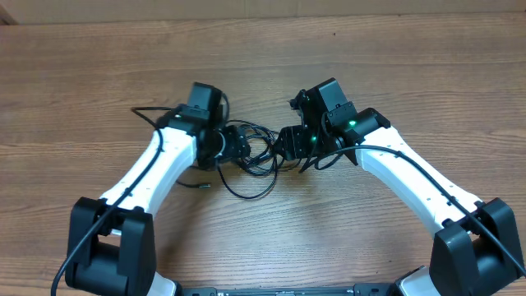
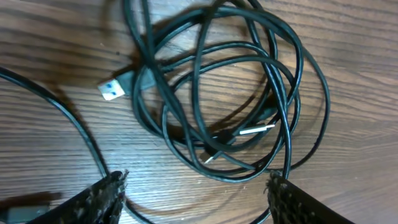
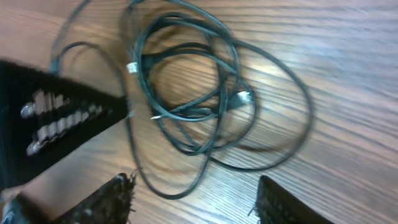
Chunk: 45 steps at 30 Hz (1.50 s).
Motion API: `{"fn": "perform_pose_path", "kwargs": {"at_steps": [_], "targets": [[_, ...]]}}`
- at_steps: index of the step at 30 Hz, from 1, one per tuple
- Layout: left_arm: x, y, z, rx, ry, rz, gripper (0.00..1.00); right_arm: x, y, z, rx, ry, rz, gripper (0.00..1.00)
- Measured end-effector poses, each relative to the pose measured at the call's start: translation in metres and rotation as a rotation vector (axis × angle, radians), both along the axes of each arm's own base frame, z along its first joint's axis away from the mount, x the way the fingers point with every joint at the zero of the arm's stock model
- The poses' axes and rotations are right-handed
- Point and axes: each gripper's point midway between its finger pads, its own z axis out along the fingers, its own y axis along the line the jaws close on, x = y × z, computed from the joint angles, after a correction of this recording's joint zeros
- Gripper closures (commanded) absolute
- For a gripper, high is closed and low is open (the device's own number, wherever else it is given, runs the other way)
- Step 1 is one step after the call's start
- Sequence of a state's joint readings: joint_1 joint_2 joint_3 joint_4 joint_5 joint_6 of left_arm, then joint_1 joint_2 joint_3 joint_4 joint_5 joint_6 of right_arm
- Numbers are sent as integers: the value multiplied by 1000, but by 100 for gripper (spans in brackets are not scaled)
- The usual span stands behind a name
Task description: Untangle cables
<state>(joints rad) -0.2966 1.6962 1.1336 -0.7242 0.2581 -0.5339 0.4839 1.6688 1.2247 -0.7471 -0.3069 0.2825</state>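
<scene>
The cables (image 2: 277, 87) lay in tangled loops on the bench (image 1: 82, 66) between the two arms. The left claw (image 2: 198, 190) and right claw (image 3: 196, 193) both stood wide above them, holding nothing.

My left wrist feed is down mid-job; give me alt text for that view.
A loose tangle of thin black cables lies in overlapping loops on the wooden table, a blue-tipped USB plug sticking out at its left. The left claw hangs open just short of the bundle, holding nothing.
</scene>
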Motion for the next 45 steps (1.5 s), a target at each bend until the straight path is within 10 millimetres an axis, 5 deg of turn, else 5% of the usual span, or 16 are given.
{"fn": "perform_pose_path", "kwargs": {"at_steps": [4,17,19,21,32,37,45], "targets": [[-3,-7,-3,62,-14,12,46,4,-17,-7,-86,1,-79,30],[24,-2,3,130,-134,107,50,26,-57,-11,-164,-8,-288,22],[26,1,3,144,-141,125,58,27,-61,-11,-168,-6,-306,21],[27,3,3,152,-143,140,65,27,-62,-13,-169,-3,-311,21],[32,-6,-28,180,-121,118,67,24,-62,-21,-167,5,-311,17],[32,-6,-42,194,-96,122,96,23,-61,-21,-159,8,-310,16],[37,-12,-36,212,-137,-41,96,33,-55,-16,-126,-32,-306,14]]}}
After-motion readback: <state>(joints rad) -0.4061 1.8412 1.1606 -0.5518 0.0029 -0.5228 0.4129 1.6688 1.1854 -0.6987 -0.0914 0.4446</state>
